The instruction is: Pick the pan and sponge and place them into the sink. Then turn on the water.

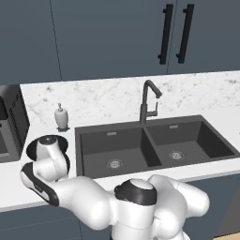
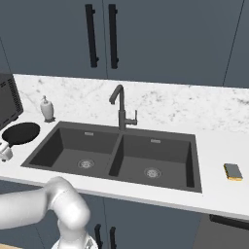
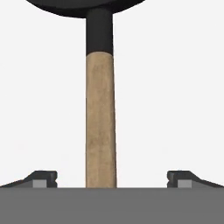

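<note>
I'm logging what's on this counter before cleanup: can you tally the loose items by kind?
Pan: 1
Sponge: 1
Soap dispenser: 1
Total: 3

You get flat, even rendered light with no visible source and no glare. The counter (image 2: 214, 146) reads bright and nearly washed out, while the sink (image 1: 206, 140) basins stay dark with soft shading on their walls. Shadows are faint throughout. Edges look slightly soft and jagged from low resolution. In the hand view, the pan (image 3: 100, 109) handle stays sharp against blank white.
</note>
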